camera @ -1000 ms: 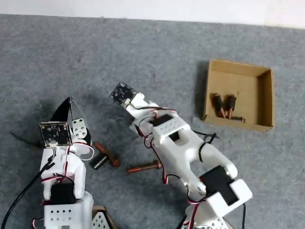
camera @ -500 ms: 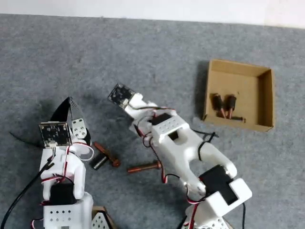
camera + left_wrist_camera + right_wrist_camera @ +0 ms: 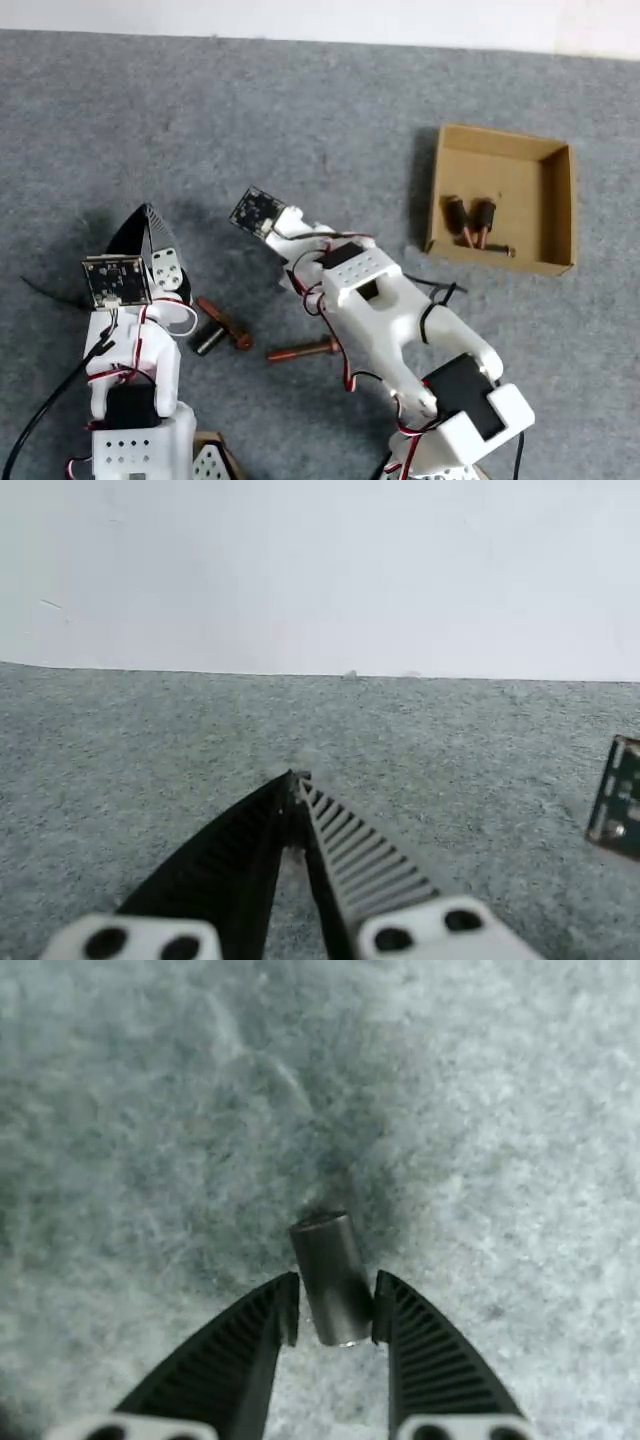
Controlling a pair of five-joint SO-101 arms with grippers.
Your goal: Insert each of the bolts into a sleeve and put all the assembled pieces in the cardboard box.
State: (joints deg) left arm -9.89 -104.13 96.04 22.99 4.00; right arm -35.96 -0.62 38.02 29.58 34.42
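Note:
My right gripper (image 3: pixel 335 1305) is part open around a dark sleeve (image 3: pixel 328 1272), its fingertips on both sides of the sleeve's near end just above the grey carpet. In the high view the right arm (image 3: pixel 365 290) reaches over the middle of the table and covers that sleeve. Beside the left arm lie a second dark sleeve (image 3: pixel 208 338) and a copper bolt (image 3: pixel 222 322); another copper bolt (image 3: pixel 303 350) lies by the right arm. My left gripper (image 3: pixel 296 780) is shut on nothing and points at the far wall, seen from above as black fingers (image 3: pixel 140 228). The cardboard box (image 3: pixel 555 200) holds three assembled pieces (image 3: pixel 470 220).
The box stands at the right with its near wall (image 3: pixel 495 258) low. Cables (image 3: pixel 435 288) trail from the right arm. The right arm's camera board (image 3: pixel 615 800) shows at the edge of the left wrist view. Open carpet (image 3: pixel 250 110) stretches across the back.
The right arm's wrist has shifted slightly toward the near side. The left arm and the loose parts beside it have not moved.

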